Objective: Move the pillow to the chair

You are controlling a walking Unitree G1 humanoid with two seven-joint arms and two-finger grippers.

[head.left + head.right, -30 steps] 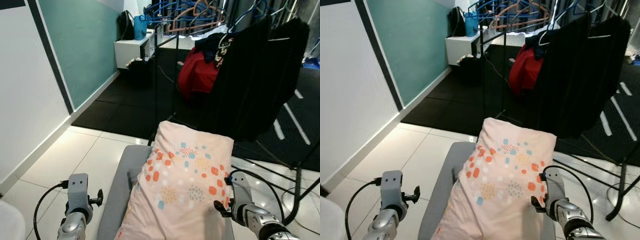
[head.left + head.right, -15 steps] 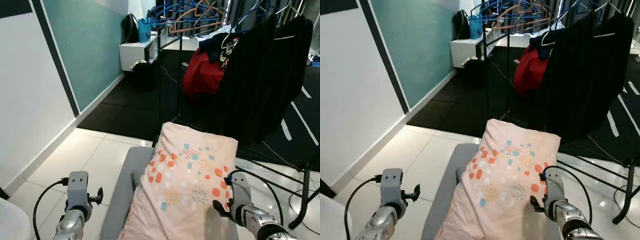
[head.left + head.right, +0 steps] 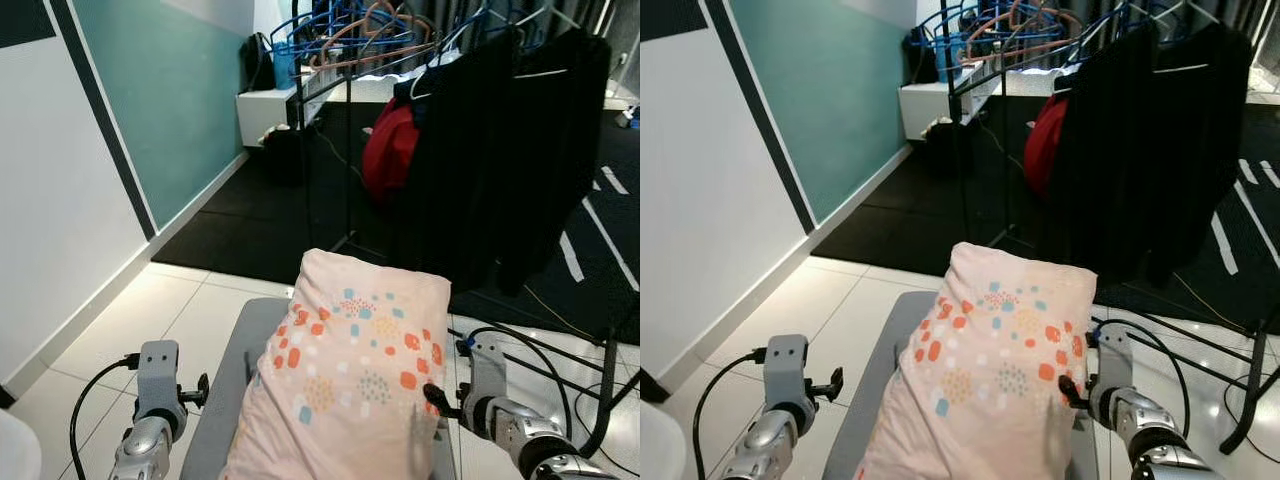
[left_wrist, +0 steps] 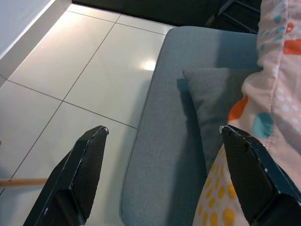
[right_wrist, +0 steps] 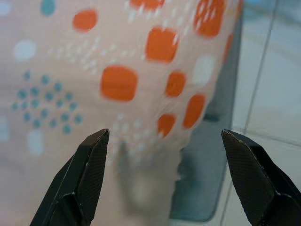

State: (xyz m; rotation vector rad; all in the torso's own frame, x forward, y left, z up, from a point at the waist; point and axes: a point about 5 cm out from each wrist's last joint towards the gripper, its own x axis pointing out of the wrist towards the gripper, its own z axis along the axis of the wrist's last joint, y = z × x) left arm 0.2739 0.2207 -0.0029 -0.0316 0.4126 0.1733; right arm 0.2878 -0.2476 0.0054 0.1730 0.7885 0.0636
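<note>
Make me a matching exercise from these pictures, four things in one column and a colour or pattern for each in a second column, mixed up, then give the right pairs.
Things:
1. pillow
2. chair
3. thing partly hidden behind the hanging clothes
4. wall on the robot's left

Colours:
A. red
B. teal
C. pale pink with orange and teal spots
D. grey

Pairs: 1-C, 2-D, 3-A, 4-B
</note>
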